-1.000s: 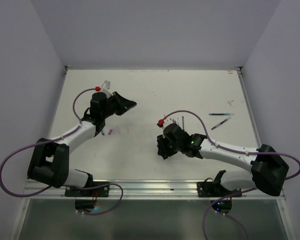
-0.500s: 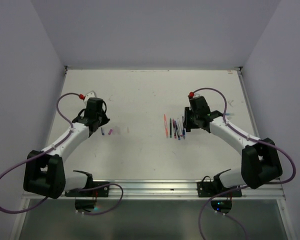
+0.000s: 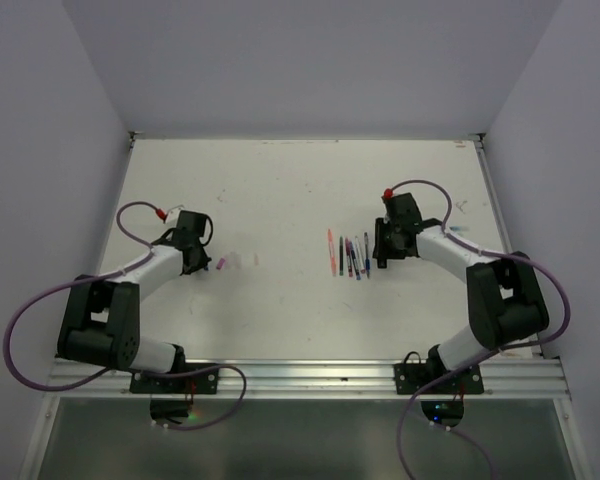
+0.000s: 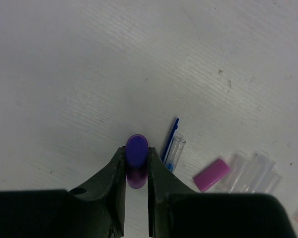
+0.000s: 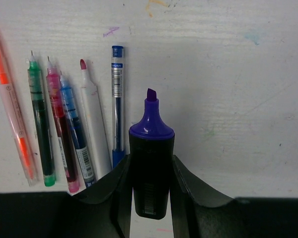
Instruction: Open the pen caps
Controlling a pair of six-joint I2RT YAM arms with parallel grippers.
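The purple cap (image 4: 137,148) is sitting pinched in the narrow jaws of the left gripper (image 4: 137,159), low over the table (image 4: 89,59) beside the pink cap (image 4: 211,174) and clear caps (image 4: 253,171), likely to join them, while the right gripper (image 5: 150,166) is clamping the bared purple highlighter (image 5: 151,131) beside the pen row (image 5: 64,129).

Six pens (image 5: 94,119); one purple marker (image 5: 150,148); one purple cap (image 4: 137,158); one pink cap (image 4: 211,174); one blue-clipped cap (image 4: 174,151); whitish caps (image 4: 253,171), count unclear.

Purple cap (image 4: 137,161), pink cap (image 4: 211,174), purple-tipped black highlighter (image 5: 150,163).
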